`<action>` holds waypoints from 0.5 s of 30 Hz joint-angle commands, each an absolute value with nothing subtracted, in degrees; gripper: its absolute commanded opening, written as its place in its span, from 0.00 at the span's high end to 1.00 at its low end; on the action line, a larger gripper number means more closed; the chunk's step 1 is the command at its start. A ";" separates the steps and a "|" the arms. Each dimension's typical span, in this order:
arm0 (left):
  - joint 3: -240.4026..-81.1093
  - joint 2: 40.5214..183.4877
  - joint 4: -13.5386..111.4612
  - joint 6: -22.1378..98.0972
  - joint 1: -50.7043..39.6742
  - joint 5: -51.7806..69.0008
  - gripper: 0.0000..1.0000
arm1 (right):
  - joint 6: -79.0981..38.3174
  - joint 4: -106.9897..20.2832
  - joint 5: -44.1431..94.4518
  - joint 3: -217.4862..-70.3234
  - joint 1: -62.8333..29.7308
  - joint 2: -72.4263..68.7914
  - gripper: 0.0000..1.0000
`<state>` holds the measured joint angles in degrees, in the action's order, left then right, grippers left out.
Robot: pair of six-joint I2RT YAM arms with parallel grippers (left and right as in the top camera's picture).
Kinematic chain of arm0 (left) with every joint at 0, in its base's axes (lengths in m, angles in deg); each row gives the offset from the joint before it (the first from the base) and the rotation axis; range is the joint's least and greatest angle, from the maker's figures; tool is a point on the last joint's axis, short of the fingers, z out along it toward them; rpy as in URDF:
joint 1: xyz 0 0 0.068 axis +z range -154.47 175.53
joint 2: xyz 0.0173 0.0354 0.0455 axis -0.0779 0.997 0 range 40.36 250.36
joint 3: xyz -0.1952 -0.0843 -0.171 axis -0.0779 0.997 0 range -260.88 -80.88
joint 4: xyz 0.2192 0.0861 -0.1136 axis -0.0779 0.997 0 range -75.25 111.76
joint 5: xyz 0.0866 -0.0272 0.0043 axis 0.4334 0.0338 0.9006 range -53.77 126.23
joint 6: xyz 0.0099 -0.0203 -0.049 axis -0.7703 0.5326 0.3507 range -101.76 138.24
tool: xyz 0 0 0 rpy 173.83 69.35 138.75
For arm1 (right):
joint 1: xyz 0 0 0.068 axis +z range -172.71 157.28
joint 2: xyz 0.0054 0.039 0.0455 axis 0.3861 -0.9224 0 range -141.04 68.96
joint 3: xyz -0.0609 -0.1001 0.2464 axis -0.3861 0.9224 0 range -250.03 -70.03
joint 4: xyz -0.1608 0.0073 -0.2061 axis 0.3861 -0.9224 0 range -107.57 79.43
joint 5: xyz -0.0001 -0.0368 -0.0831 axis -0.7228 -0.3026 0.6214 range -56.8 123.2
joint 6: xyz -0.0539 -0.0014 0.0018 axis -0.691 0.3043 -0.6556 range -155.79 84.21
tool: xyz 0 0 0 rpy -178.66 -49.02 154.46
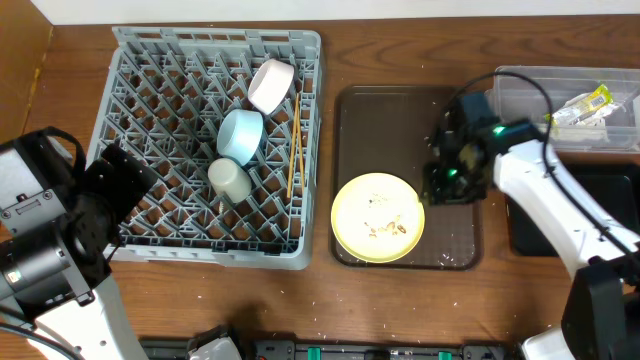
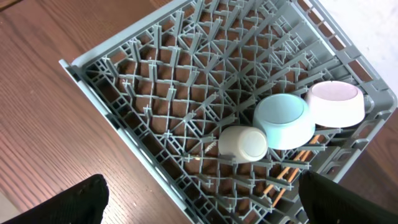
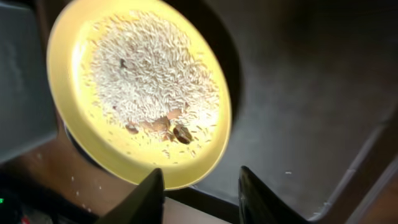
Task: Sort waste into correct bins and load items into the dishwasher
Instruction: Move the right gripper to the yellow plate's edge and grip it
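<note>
- Black fingertips (image 3: 153, 194) of the right gripper (image 3: 202, 198) frame the bottom of the wrist view. The jaws are spread with nothing clamped, and the near rim of the yellow plate (image 3: 118, 152) lies just ahead of the gap.
- Whitish rice scraps (image 3: 146, 74) cover most of the plate's face, with a few brown bits (image 3: 177, 132) toward the near edge. The load looks loose and likely to slide if the plate tips too soon.
- Stiff, light and smooth is how the plate reads, and it is probably slick at the lip. It lies flat on the dark brown serving tray (image 3: 298, 93), so the bare rim nearest the jaws seems the sound place to pinch, one finger over and one under.
- Seen from overhead, the scraps look due for a bin before the plate goes to the rack. The clear tub (image 1: 520, 95) at far right already holds a green-yellow wrapper (image 1: 585, 105). The black bin (image 1: 528, 232) sits just in front of the tub, partly under the right arm.
- Across the table, the left gripper (image 2: 202, 186) hangs wide open and empty at the left edge of the grey dish rack (image 2: 155, 93).
- Loaded in that rack are the pink bowl (image 2: 336, 102), the light blue bowl (image 2: 283, 118), the small pale cup (image 2: 244, 143) and, along the tray-side wall, the wooden chopsticks (image 1: 296, 150).
</note>
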<state>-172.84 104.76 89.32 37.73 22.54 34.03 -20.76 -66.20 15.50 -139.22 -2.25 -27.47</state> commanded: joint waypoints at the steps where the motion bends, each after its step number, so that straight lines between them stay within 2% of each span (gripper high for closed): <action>1: -173.21 104.72 89.32 37.42 22.80 34.55 0.01 | -13.18 -64.28 22.21 -136.42 -0.56 -26.81 0.59; 4: -173.21 104.72 89.32 37.42 22.80 34.55 0.02 | -12.67 -62.82 23.70 -135.19 -0.54 -27.03 0.55; 12: -173.21 104.72 89.32 37.42 22.80 34.55 0.01 | -11.60 -59.54 22.78 -134.56 -0.52 -30.31 0.66; 15: -173.21 104.72 89.32 37.42 22.80 34.55 0.01 | -11.58 -58.86 22.21 -134.56 -0.50 -32.14 0.65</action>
